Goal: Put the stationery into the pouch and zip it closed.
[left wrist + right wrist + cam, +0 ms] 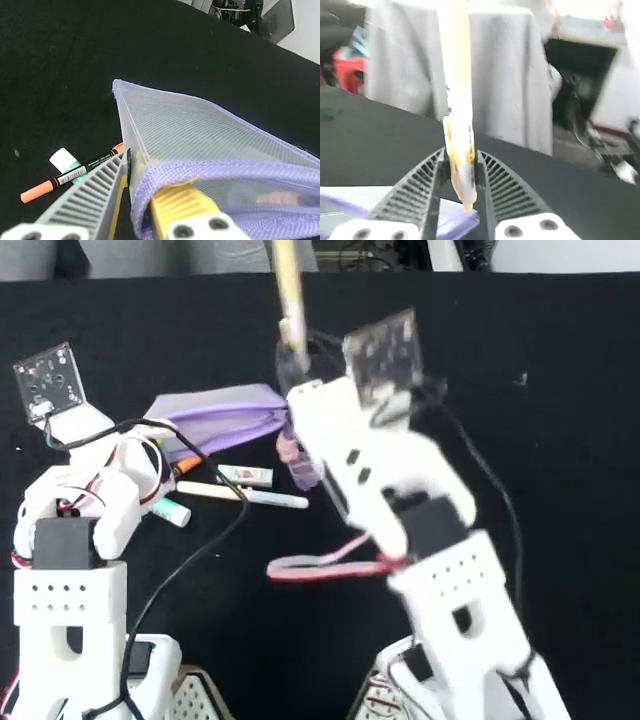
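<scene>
The purple mesh pouch [225, 412] lies at the back left of the black table. My left gripper [180, 455] is shut on the pouch [200, 135] at its open zipper edge, with a grey finger [95, 195] outside and a yellow finger [175, 205] inside. My right gripper [297, 368] is shut on a yellow pen [288, 295], holding the pen [457, 100] upright above the pouch's [370, 205] right end. On the table in front of the pouch lie a white pen [262, 496], a small eraser [246, 476], an orange marker [75, 175] and a white-and-green stick [64, 159].
A red-and-white cable [320, 565] loops out from the right arm's forearm. A black cable [215, 530] runs from the left arm across the loose stationery. The right half of the black table [560, 440] is bare cloth.
</scene>
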Controlling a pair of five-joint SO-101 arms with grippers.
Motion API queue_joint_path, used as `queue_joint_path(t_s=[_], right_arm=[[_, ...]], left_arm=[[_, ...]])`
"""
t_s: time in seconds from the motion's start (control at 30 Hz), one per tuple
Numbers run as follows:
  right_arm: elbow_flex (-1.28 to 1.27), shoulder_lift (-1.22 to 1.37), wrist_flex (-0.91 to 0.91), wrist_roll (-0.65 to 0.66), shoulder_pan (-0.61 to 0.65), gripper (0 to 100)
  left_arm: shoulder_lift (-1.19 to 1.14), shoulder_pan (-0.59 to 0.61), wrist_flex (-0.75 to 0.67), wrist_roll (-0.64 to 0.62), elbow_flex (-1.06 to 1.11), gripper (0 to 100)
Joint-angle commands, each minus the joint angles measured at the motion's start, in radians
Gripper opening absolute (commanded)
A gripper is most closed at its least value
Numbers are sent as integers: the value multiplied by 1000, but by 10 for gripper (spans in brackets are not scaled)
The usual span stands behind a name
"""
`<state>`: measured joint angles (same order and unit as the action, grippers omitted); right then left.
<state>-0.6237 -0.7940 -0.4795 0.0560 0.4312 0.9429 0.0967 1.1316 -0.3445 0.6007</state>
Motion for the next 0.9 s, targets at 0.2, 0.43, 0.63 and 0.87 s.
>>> queue_joint_path(t_s=[0.2, 0.43, 0.63, 0.87], right_arm=[[-240, -196, 259, 124, 150, 11], [-294, -203, 316, 124, 189, 11], [-446, -203, 497, 124, 221, 11], [-533, -229, 526, 124, 221, 11]], left_arm=[[0, -107, -20, -61, -7, 29], [-55, -139, -28, -66, -16, 29], [-241, -120, -17, -68, -73, 29], [-258, -73, -18, -97, -76, 30]])
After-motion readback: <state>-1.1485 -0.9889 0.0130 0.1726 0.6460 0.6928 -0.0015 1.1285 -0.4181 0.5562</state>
